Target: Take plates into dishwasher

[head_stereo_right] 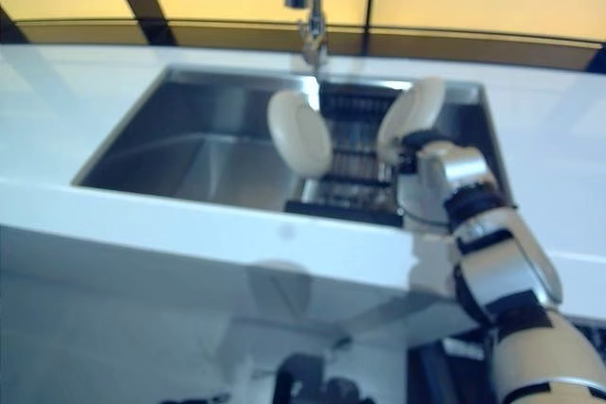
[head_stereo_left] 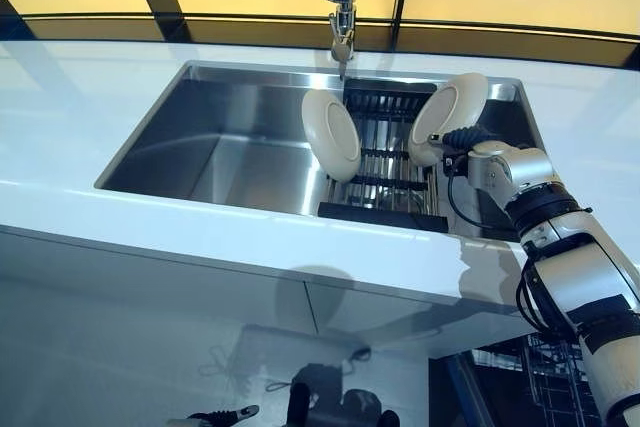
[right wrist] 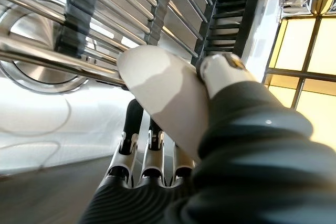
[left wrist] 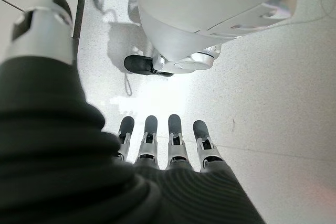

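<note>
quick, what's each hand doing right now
Left hand: open, fingers straight, holding nothing.
Right hand: shut on the right plate over the sink rack.

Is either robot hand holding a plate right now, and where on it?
Yes: the right robot hand pinches the right plate at its lower rim, thumb on one face, fingers behind. The left robot hand holds nothing.

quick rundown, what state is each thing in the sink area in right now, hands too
right white round plate: tilted on edge at the rack's right side, pinched by the right hand
left white round plate: standing on edge, leaning, untouched
dark slatted drying rack: lying across the sink
stainless steel sink: basin bare
chrome tap: no water running
left hand: open, hanging over the floor
</note>
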